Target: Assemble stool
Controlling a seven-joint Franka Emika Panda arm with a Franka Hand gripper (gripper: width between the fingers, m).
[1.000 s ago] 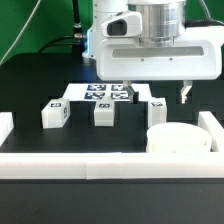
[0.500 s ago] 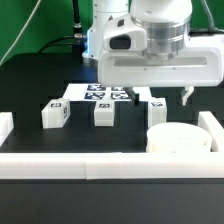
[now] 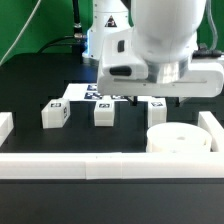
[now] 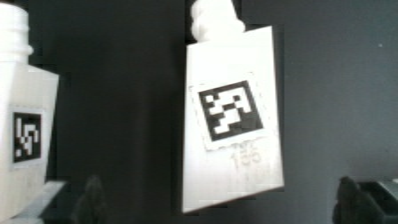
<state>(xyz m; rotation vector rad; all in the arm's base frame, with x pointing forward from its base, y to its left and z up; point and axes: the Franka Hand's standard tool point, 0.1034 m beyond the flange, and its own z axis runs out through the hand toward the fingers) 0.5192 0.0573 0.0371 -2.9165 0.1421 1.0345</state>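
fingers (image 4: 79, 201): spread apart, one each side of a leg (image 4: 231, 120)
seat (image 3: 179, 138): on the counter (image 3: 30, 88), near that leg

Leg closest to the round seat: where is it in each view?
Exterior view: the leg is rightmost of three, behind the seat, under the open end effector.
Wrist view: the same leg fills the middle of the picture.
Shared landmark: the middle leg, likely the one cut off at the wrist picture's edge.
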